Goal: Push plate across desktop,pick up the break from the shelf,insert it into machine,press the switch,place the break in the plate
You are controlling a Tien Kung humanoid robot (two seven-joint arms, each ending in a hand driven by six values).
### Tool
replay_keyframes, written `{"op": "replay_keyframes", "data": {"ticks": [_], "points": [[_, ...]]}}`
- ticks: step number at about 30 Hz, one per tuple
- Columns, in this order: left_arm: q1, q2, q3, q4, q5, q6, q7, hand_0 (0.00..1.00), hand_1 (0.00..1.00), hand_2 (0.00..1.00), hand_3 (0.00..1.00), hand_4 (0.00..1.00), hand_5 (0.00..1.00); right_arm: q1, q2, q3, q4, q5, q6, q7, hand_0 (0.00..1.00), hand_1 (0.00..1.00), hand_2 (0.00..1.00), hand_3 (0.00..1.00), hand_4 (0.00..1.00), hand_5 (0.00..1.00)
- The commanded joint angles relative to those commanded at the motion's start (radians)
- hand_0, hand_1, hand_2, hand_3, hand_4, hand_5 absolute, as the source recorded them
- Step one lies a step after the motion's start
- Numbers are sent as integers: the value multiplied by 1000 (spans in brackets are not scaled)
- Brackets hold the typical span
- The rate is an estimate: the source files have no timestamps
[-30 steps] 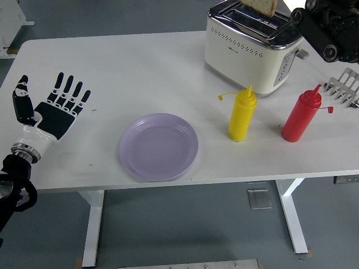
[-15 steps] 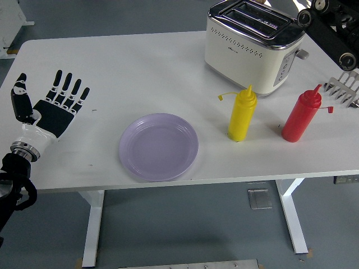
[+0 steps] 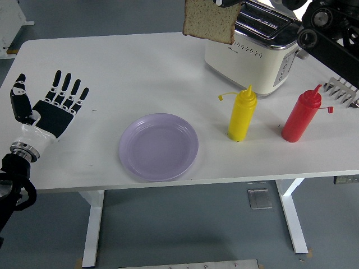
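Fingers (image 3: 66,85) of left hand (image 3: 49,109) spread wide, palm up, holding nothing; hand hovers at left edge of frame above the white rectangular table (image 3: 129,73), unchanged from half a second ago. Right hand (image 3: 227,3) at top edge, mostly cut off by frame; dark fingertips pinch top of the brown square bread slice (image 3: 210,21). Slice now hangs in air at upper centre, just left of the cream and chrome two-slot toaster (image 3: 252,47); earlier it was out of sight. Right arm has swung left across toaster. Round lilac plastic plate (image 3: 159,146) sits lower centre, near table's front edge, open tabletop to its left. Yellow squeeze bottle (image 3: 242,114) and red squeeze bottle (image 3: 301,116) stand right of plate, apart.
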Motion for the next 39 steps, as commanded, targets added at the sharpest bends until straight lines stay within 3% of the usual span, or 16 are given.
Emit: {"op": "replay_keyframes", "data": {"ticks": [8, 16, 22, 31, 39], "points": [[3, -1, 1, 3, -1, 0, 0, 812, 744, 698, 706, 792, 998, -8, 6, -55, 157, 258, 76, -103, 293, 402, 384, 455, 316, 2], [4, -1, 3, 9, -1, -1, -1, 812, 744, 698, 707, 792, 998, -17, 40, -119, 193, 488, 74, -154, 276, 394, 375, 454, 333, 2], [5, -2, 4, 11, -2, -1, -1, 812, 744, 698, 707, 792, 998, -31, 83, -164, 157, 642, 43, -145, 271, 383, 369, 451, 357, 2], [5, -4, 5, 29, -6, -6, -3, 812, 742, 697, 706, 793, 998, -41, 147, -251, 49, 825, 54, -31, 270, 382, 372, 454, 355, 2], [1, -5, 1, 41, -5, -9, -3, 812, 741, 697, 707, 793, 998, -42, 189, -293, -31, 799, 60, 70, 270, 385, 377, 455, 352, 2]]}}
